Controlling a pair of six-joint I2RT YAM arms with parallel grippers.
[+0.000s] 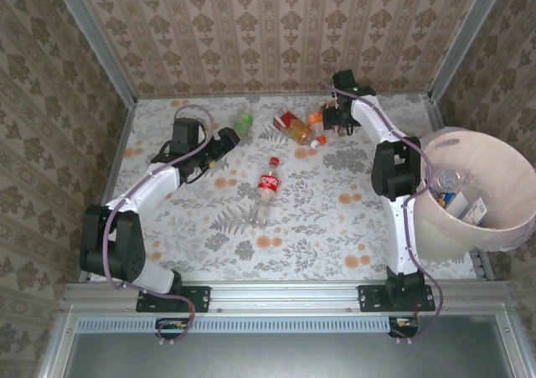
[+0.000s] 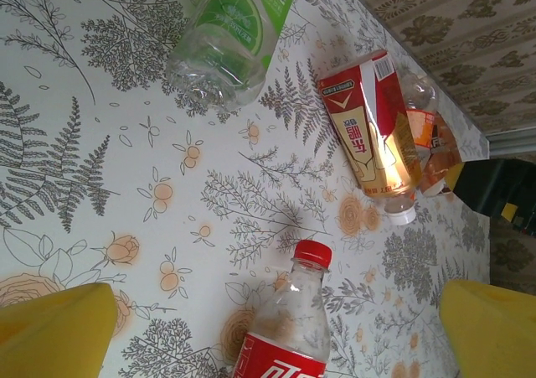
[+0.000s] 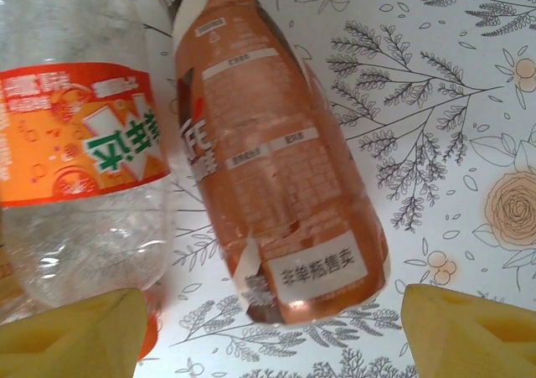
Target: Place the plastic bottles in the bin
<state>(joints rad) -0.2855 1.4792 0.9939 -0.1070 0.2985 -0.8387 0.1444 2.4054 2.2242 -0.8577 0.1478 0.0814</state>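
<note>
My left gripper (image 1: 224, 137) (image 2: 272, 332) hangs open above the table, its yellow fingers (image 2: 52, 329) wide apart. Ahead of it lies a Coca-Cola bottle (image 1: 266, 187) (image 2: 286, 328) with a red cap. Farther off are a green-labelled bottle (image 1: 244, 124) (image 2: 230, 34) and a red-labelled one (image 1: 289, 125) (image 2: 373, 135). My right gripper (image 1: 333, 120) (image 3: 272, 336) is open, low over a pinkish-orange bottle (image 3: 276, 168) that lies between its fingers (image 3: 469, 336) with a gap on each side. A clear orange-labelled bottle (image 3: 75, 143) lies against the left finger. The bin (image 1: 502, 227) stands at the right.
The bin holds several bottles (image 1: 448, 181) and stands on the table at its right edge, beside the right arm's elbow. Wallpapered walls and metal rails (image 1: 92, 34) close in the flowered table (image 1: 318, 227) at the back and sides.
</note>
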